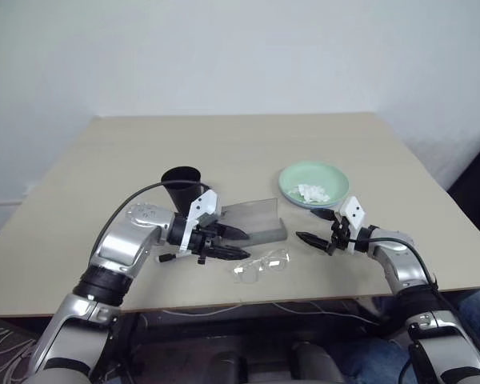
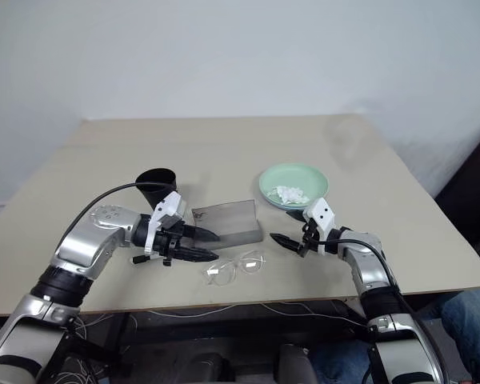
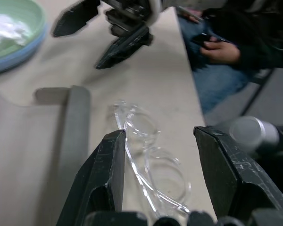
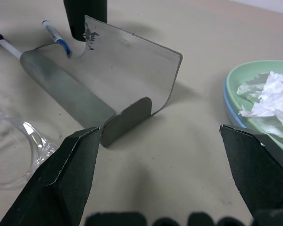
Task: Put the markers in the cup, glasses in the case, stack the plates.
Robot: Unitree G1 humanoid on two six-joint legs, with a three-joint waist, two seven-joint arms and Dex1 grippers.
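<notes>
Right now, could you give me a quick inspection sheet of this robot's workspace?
Surface: beige table.
Job's things: plates stacked, mint green on light blue; case open; glasses lying in front of the case; cup upright; markers lying left of the case.
Clutter: crumpled tissue in the top plate.
Grippers: left gripper by the glasses, fingers apart; right gripper open, holding nothing.
Cables: black cable over the left arm.
Surroundings: white wall; a seated person.

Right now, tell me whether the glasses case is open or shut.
Open: the case's grey lid stands raised, and the glasses lie outside on the table.
</notes>
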